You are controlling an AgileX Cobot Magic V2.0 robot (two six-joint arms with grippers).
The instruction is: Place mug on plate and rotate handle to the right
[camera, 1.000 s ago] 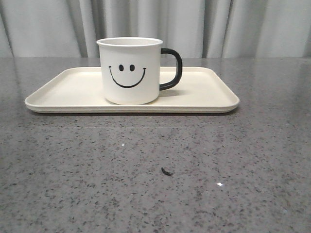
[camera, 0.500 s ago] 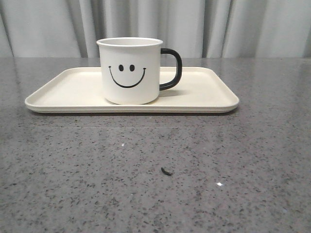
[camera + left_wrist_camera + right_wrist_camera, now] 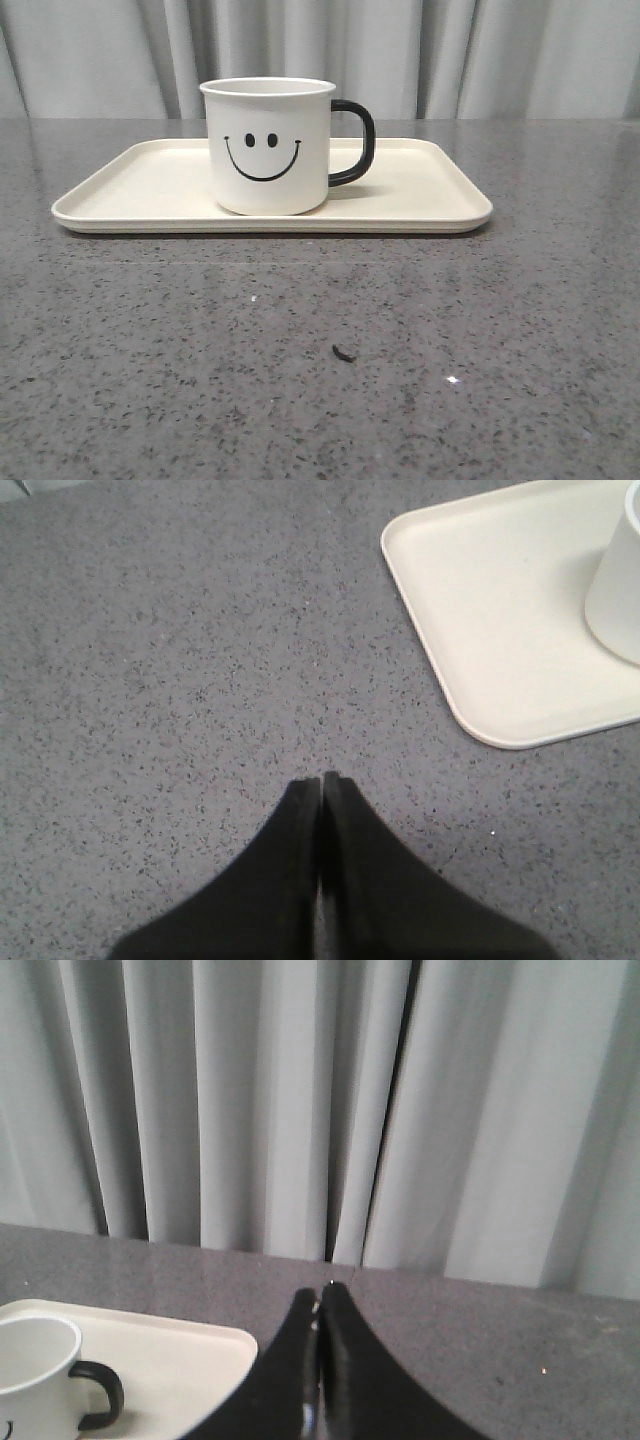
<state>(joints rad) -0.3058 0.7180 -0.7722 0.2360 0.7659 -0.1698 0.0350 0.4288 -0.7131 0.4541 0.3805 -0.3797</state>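
The white mug (image 3: 268, 145) with a black smiley face stands upright on the cream plate (image 3: 140, 185). Its black handle (image 3: 355, 143) points to the right in the front view. Neither gripper shows in the front view. In the left wrist view my left gripper (image 3: 322, 780) is shut and empty over bare table, apart from the plate's corner (image 3: 480, 610) and the mug's side (image 3: 618, 590). In the right wrist view my right gripper (image 3: 319, 1294) is shut and empty, beside the plate (image 3: 190, 1360), with the mug (image 3: 35, 1370) and handle (image 3: 100, 1392) at the edge.
The grey speckled table (image 3: 320, 350) carries a small dark speck (image 3: 343, 353) in front of the plate. Grey curtains (image 3: 450, 60) hang behind the table's far edge.
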